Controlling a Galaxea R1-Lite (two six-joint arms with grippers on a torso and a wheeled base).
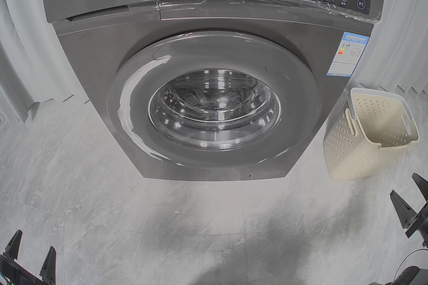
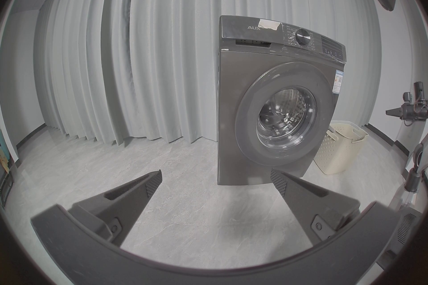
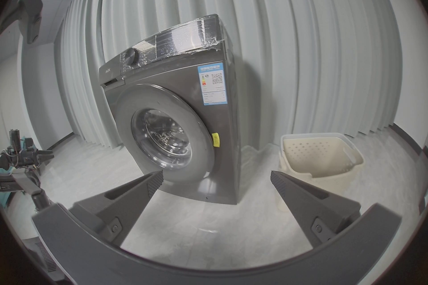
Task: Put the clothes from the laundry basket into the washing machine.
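Note:
A grey front-loading washing machine (image 1: 214, 76) stands straight ahead, its round door (image 1: 214, 107) shut; dark cloth shows dimly through the glass. A cream perforated laundry basket (image 1: 372, 134) sits on the floor to the machine's right, and its inside looks empty (image 3: 318, 156). My left gripper (image 1: 31, 250) hangs low at the bottom left, open with nothing between its fingers (image 2: 214, 177). At the bottom right my right gripper (image 1: 412, 197) is open and empty too (image 3: 216, 177), a short way in front of the basket. The machine (image 2: 276, 103) (image 3: 174, 121) shows in both wrist views.
Pale marble-look floor (image 1: 178, 219) stretches open between me and the machine. Grey pleated curtains (image 2: 133, 54) run behind and beside the machine. The basket (image 2: 341, 145) stands a short way off from the machine's right side.

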